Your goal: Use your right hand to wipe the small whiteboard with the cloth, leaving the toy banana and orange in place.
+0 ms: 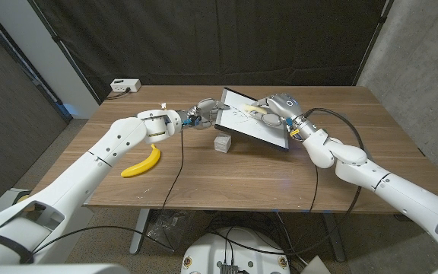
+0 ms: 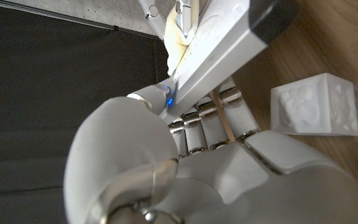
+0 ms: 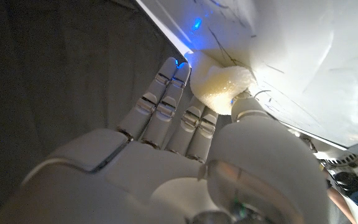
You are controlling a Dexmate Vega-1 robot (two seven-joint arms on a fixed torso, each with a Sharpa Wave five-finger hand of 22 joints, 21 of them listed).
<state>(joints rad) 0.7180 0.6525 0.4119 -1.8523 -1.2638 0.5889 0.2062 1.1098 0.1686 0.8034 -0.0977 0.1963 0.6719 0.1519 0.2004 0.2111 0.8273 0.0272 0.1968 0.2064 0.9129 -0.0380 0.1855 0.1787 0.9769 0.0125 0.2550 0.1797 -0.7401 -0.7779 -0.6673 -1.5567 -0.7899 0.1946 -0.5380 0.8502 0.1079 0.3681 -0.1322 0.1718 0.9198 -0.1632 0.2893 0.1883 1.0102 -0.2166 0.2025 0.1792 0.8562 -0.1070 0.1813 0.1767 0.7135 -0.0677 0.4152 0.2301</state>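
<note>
The small whiteboard (image 1: 243, 124) is tilted up off the table, with faint pen marks on its white face. My left hand (image 1: 200, 114) grips its left edge; in the left wrist view the fingers (image 2: 210, 121) curl under the board's frame (image 2: 229, 50). My right hand (image 1: 281, 106) holds a pale yellow cloth (image 1: 255, 111) and presses it against the board's face. In the right wrist view the cloth (image 3: 219, 87) is bunched between my thumb and fingers (image 3: 166, 106) against the whiteboard (image 3: 303, 56). The toy banana (image 1: 143, 164) lies on the table to the left, apart from both hands.
A small white cube (image 1: 221, 142) stands on the table just in front of the board's lower left corner, close to my left hand; the cube (image 2: 316, 104) has a bumpy face. A white box (image 1: 125, 86) sits at the table's far left corner.
</note>
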